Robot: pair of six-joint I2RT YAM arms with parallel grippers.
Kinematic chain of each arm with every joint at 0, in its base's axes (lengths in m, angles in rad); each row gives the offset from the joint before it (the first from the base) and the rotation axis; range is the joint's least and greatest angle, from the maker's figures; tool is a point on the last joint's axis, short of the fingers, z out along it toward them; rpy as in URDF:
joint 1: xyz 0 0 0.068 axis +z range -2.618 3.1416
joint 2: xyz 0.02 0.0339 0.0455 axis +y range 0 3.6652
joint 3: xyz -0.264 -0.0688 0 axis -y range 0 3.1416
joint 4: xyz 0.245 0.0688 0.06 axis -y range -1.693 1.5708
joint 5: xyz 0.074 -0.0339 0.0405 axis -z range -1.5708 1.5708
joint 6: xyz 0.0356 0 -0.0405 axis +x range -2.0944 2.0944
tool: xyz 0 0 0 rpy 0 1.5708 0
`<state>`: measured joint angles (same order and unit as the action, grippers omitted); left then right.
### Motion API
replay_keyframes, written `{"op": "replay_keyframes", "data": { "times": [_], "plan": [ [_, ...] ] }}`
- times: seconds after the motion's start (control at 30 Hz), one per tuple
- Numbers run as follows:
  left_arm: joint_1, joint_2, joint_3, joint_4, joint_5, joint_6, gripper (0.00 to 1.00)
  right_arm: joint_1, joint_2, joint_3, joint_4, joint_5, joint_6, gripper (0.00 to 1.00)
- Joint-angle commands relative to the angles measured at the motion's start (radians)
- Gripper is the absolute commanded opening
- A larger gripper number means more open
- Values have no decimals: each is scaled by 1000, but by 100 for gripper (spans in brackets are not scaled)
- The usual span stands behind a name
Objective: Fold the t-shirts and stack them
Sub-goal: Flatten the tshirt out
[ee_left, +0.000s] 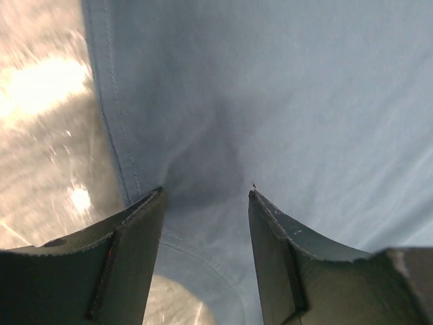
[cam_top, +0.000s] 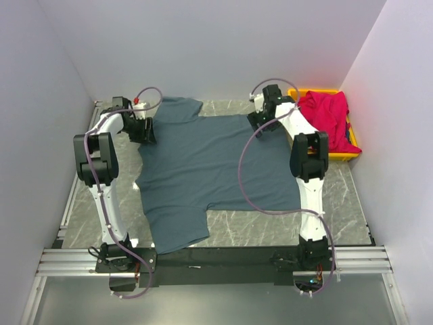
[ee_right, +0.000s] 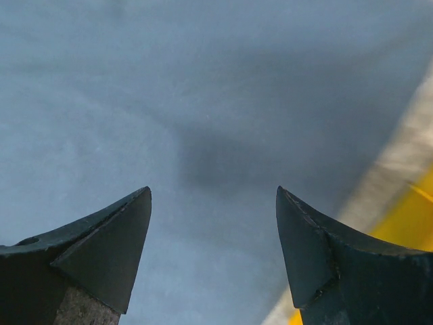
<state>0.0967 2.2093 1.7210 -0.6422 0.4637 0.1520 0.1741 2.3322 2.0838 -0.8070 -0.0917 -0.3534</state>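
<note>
The dark slate t-shirt (cam_top: 210, 169) lies spread flat across the table, collar to the left and hem to the right. My left gripper (cam_top: 145, 130) hovers over its far-left edge. In the left wrist view that gripper (ee_left: 206, 194) is open above the cloth (ee_left: 291, 101), by a curved seam, with nothing between the fingers. My right gripper (cam_top: 260, 122) is over the shirt's far-right corner. It (ee_right: 213, 191) is open too, just above smooth cloth (ee_right: 169, 88). The red t-shirt (cam_top: 326, 112) sits crumpled in the yellow bin (cam_top: 342, 156).
The yellow bin stands at the back right against the wall, and its edge (ee_right: 413, 217) shows just beyond the shirt's hem. White walls close in the table on three sides. Marbled tabletop (cam_top: 270, 227) shows in front of the shirt.
</note>
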Motion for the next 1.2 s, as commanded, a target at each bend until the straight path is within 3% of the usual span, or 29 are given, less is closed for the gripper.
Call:
{"op": "replay_keyframes", "data": {
  "times": [0.0,0.27,0.5,0.8,1.0,1.17],
  "plan": [
    [5,36,86,-13,-48,-31,59,-1,94,100,-72,9,-7,80],
    [18,50,103,-30,-102,-45,60,7,167,176,-61,61,-19,80],
    [55,12,23,-17,-137,-34,60,10,46,24,8,46,-22,82],
    [81,-59,-37,-42,-139,61,61,1,-22,41,-58,-52,-16,82],
    [86,-105,66,-7,44,69,68,-68,4,192,-35,-161,103,82],
    [74,-44,205,124,30,-54,75,-79,16,187,150,-69,162,82]
  ]
}}
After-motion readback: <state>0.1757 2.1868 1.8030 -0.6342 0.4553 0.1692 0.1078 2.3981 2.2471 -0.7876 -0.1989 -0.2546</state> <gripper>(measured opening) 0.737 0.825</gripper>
